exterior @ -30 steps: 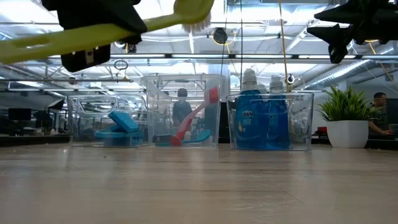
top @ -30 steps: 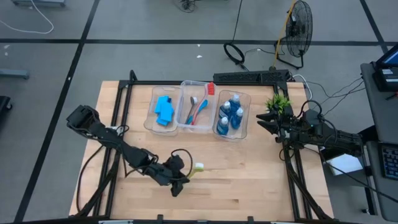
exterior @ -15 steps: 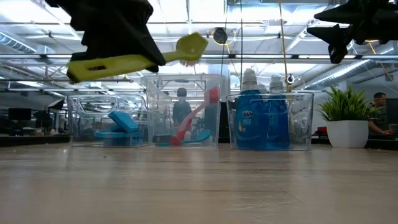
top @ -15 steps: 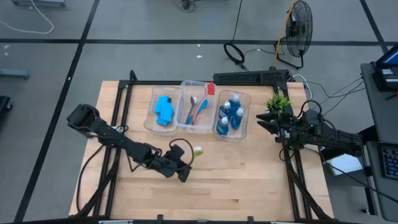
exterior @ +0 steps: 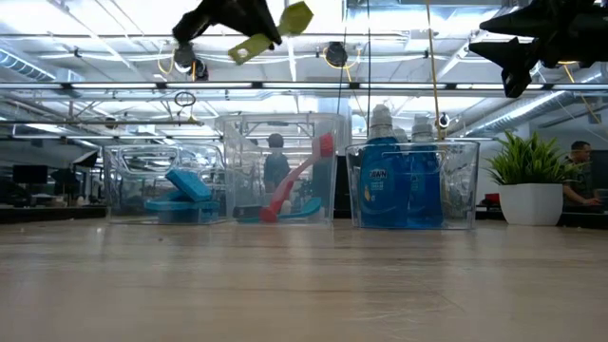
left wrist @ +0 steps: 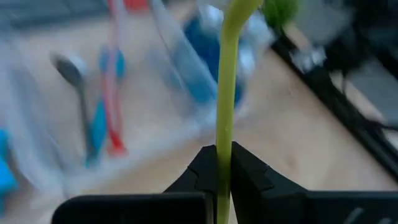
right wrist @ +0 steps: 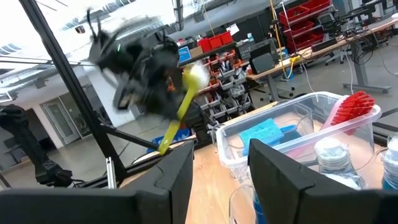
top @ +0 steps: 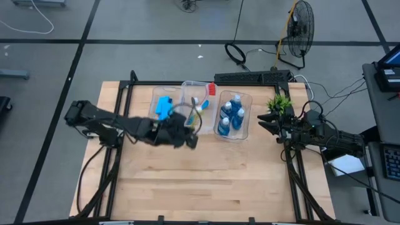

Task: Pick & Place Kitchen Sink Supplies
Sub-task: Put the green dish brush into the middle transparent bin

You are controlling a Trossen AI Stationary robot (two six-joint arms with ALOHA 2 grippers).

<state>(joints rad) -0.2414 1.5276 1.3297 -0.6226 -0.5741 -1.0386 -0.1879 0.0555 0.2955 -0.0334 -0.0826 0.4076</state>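
Observation:
My left gripper (top: 187, 134) hangs high over the near edge of the clear bins, shut on a yellow-green brush (exterior: 285, 23) whose head (right wrist: 196, 74) points up and toward the bins. Blue sponges (top: 165, 107) lie in the left bin. The middle bin (top: 186, 122) holds a red brush (exterior: 299, 176) leaning on the bin's rim, a blue one and a grey one. Blue bottles (top: 232, 115) stand in the right bin. My right gripper (top: 265, 122) waits open at the table's right edge, beside the plant. My left gripper pinches the brush's thin handle (left wrist: 222, 140) between its two fingers, somewhere along its middle. The handle runs forward along the fingers, head end leading. The brush is lifted clear of the table, tilted head up, its free handle end (exterior: 237, 49) lower.
A small green plant in a white pot (exterior: 530, 185) stands at the far right of the table. Bare wood (top: 219, 181) lies between the bins and the near edge. A black frame (top: 294, 165) runs along the table's sides.
My left gripper has risen and swung from the middle of the table toward the far edge, up to the bins, and has turned. The yellow-green brush has gone with it, from lying roughly level over the table to tilted head up in front of the middle bin.

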